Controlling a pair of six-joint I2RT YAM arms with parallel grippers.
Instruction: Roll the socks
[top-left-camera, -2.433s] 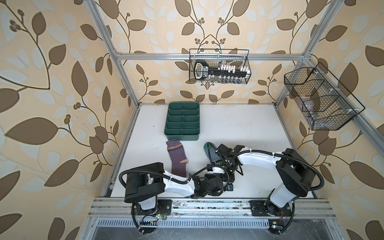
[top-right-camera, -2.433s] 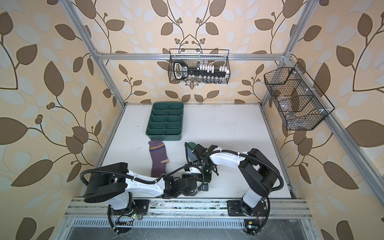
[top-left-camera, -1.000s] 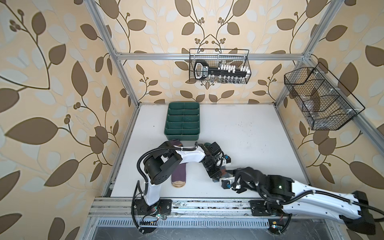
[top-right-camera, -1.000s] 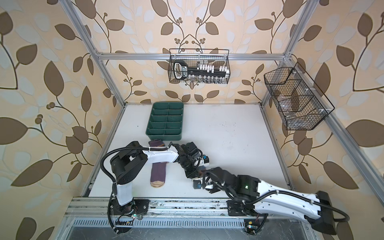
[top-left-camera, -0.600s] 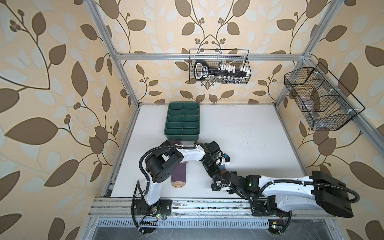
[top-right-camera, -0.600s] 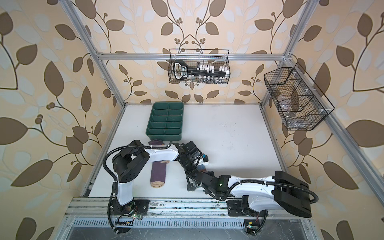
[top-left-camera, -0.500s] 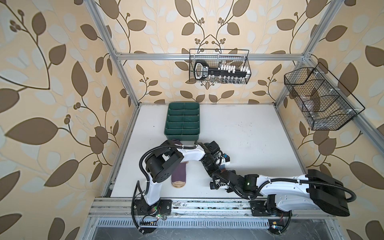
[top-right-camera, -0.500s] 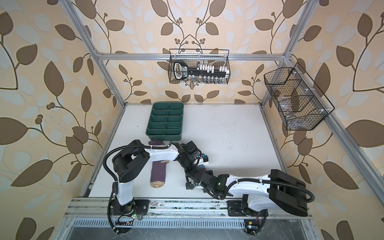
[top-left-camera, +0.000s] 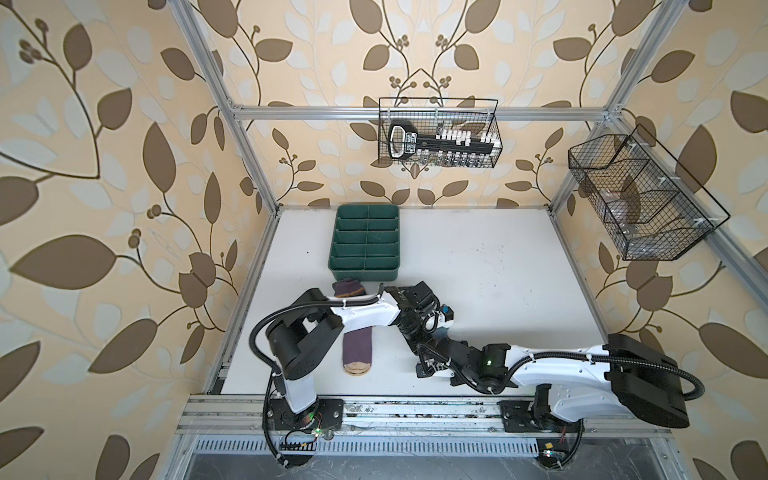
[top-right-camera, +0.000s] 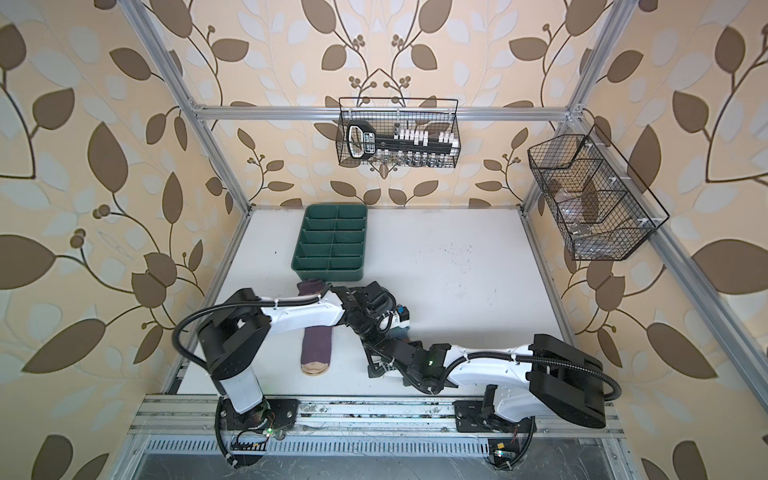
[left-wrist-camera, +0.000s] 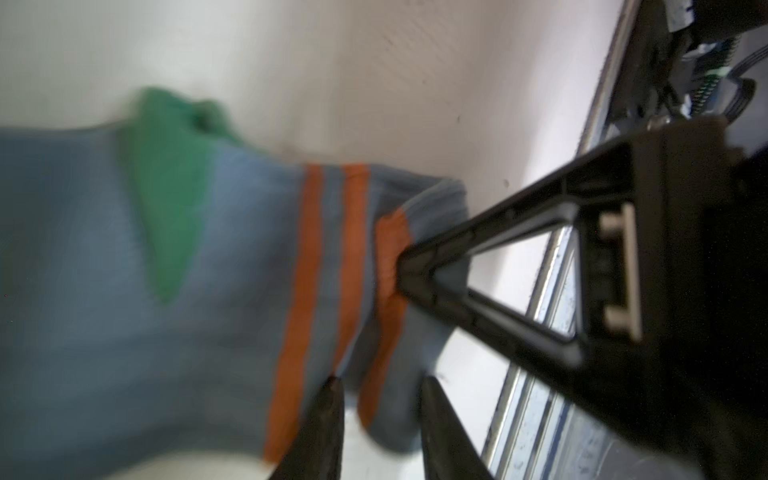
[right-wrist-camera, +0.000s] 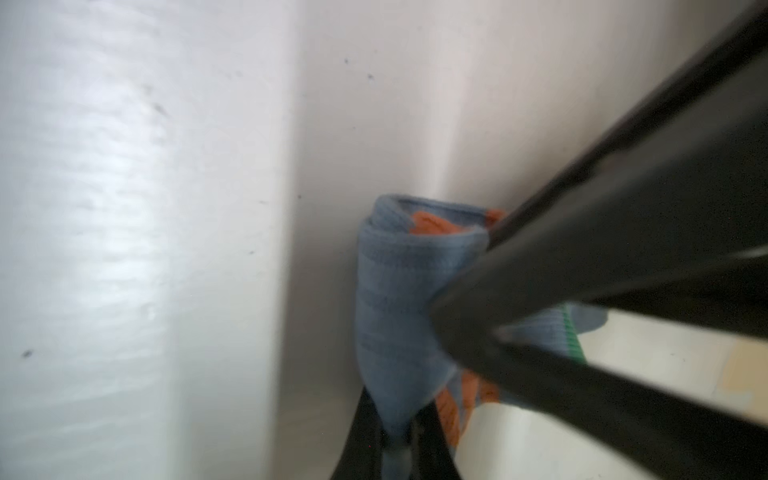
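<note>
The grey-blue sock (left-wrist-camera: 232, 266), with a green heel and orange stripes, lies on the white table with its cuff folded over. My right gripper (right-wrist-camera: 401, 440) is shut on that folded cuff (right-wrist-camera: 399, 299); its black fingers (left-wrist-camera: 415, 266) pinch the orange edge in the left wrist view. My left gripper (left-wrist-camera: 382, 399) stands open, its tips on either side of the cuff fold with white table showing between them. In both top views the two grippers meet mid-table, left (top-left-camera: 411, 336) and right (top-left-camera: 430, 347), hiding this sock. The purple sock (top-left-camera: 357, 345) (top-right-camera: 316, 345) lies flat, partly under the left arm.
A green divided tray (top-left-camera: 363, 272) stands just behind the purple sock's cuff. Two wire baskets hang on the back wall (top-left-camera: 438, 137) and the right wall (top-left-camera: 640, 195). The metal front rail (top-left-camera: 415, 411) runs close below the grippers.
The right gripper moved in to the left gripper and closed on the grey-blue sock's cuff. The left gripper, shut a second ago, has opened. The left arm has clearly moved.
</note>
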